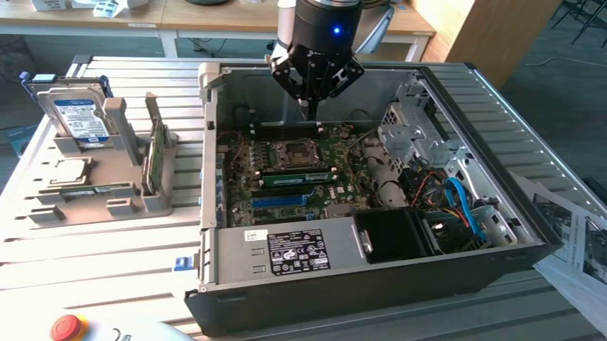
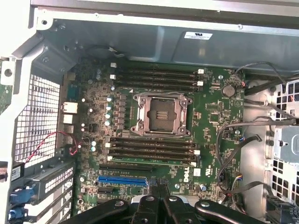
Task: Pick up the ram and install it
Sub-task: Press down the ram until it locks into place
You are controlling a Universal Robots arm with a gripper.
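The ram (image 1: 152,153), a thin green stick, stands on edge in a slot of the grey holder (image 1: 124,202) at the exterior view's left, outside the computer case (image 1: 379,284). My gripper (image 1: 308,112) hangs inside the open case, above the processor socket and nearer memory slots of the motherboard (image 2: 210,116), with its fingers (image 2: 150,198) pressed together and nothing between them. It is well apart from the ram. A green strip (image 1: 296,177) lies along the memory slots just in front of the empty processor socket (image 2: 161,114); I cannot tell whether it is a seated stick.
The holder also carries a silver hard drive (image 1: 81,117) and a square processor chip (image 1: 62,170). Drive cage (image 1: 413,138), cables (image 1: 455,195) and grey power supply (image 1: 303,252) crowd the case. A red button (image 1: 68,327) sits at the front; papers (image 1: 573,241) lie at the exterior view's right.
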